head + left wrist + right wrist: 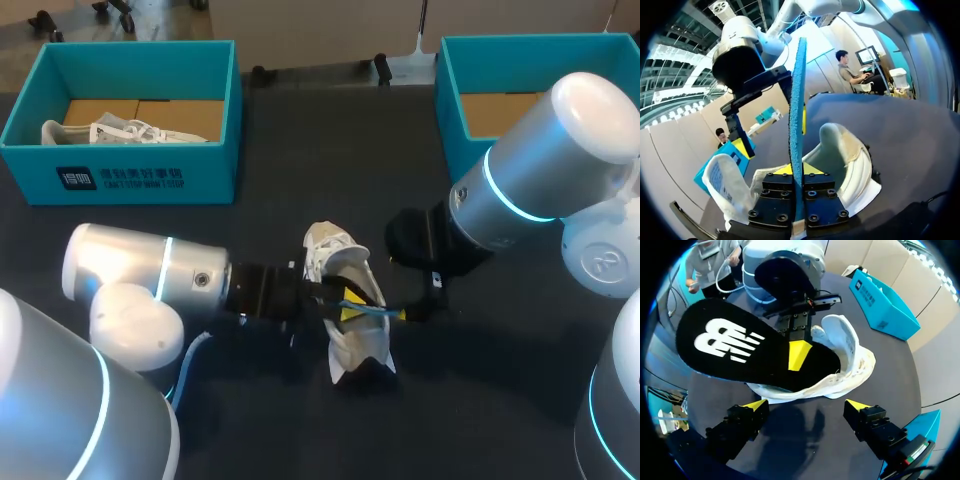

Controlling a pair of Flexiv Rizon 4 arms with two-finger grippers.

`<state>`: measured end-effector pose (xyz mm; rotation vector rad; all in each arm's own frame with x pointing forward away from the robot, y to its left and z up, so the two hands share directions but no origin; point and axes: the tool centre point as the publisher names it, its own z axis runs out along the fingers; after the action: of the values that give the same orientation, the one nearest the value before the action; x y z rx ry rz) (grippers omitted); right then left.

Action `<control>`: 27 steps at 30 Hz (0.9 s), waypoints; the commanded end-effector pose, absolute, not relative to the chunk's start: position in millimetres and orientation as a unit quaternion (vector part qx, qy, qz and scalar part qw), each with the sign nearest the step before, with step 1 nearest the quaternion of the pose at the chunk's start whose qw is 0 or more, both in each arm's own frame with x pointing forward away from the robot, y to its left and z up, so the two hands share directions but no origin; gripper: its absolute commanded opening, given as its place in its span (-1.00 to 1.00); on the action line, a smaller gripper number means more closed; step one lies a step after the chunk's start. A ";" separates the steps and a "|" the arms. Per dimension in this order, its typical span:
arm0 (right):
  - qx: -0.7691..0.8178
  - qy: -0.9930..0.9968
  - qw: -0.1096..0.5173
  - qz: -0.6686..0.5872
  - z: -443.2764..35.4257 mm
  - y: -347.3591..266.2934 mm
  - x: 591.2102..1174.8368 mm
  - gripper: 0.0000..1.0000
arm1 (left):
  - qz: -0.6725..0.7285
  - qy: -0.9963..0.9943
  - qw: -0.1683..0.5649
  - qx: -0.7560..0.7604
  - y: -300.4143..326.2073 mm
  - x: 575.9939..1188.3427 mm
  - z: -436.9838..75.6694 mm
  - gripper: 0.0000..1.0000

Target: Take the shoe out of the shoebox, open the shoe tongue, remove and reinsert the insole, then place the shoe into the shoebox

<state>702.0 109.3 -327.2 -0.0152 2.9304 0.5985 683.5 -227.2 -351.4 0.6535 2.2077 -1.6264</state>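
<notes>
Insole step: left tool [796, 170] is clamping the insole [797, 95] over the shoe [850, 150]; right tool [807, 405] is gaping wide. Next, probably: steering the insole back inside.

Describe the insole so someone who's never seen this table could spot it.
On the dark table, find the white shoe lying in the middle. The insole is over it, pinched in the left gripper: flat, foot-shaped, black on one face, blue on the other, unlike the white shoe.
</notes>
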 end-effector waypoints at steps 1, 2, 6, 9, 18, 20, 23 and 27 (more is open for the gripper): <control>-0.006 0.977 0.076 0.201 -328.4 108.9 701.3 1.00 | -0.562 0.778 0.165 0.229 -236.1 688.6 -362.0 -1.00; -0.006 0.977 0.076 0.201 -328.4 108.9 701.3 1.00 | -0.560 0.778 0.166 0.229 -236.1 689.9 -363.2 -1.00; -0.006 0.977 0.076 0.201 -328.4 108.9 701.3 1.00 | -0.555 0.783 0.168 0.227 -235.3 693.0 -366.7 -1.00; -0.006 0.977 0.076 0.201 -328.4 108.9 701.3 1.00 | -0.554 0.784 0.168 0.226 -233.6 692.2 -365.8 -1.00; -0.006 0.977 0.076 0.201 -328.4 108.9 701.3 1.00 | -0.574 0.767 0.167 0.233 -233.1 681.6 -341.1 -0.51; -0.006 0.977 0.076 0.201 -328.4 108.9 701.3 1.00 | -0.571 0.768 0.164 0.240 -233.5 677.0 -337.2 -0.51; -0.006 0.977 0.076 0.201 -328.4 108.9 701.3 1.00 | -0.557 0.779 0.155 0.245 -234.0 673.3 -334.7 -0.58; -0.006 0.977 0.076 0.201 -328.4 108.9 701.3 1.00 | -0.534 0.797 0.152 0.237 -233.7 673.9 -335.8 -0.95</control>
<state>702.0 109.3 -327.2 -0.0152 2.9304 0.5985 675.5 -231.5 -342.5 0.6825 2.2412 -1.5857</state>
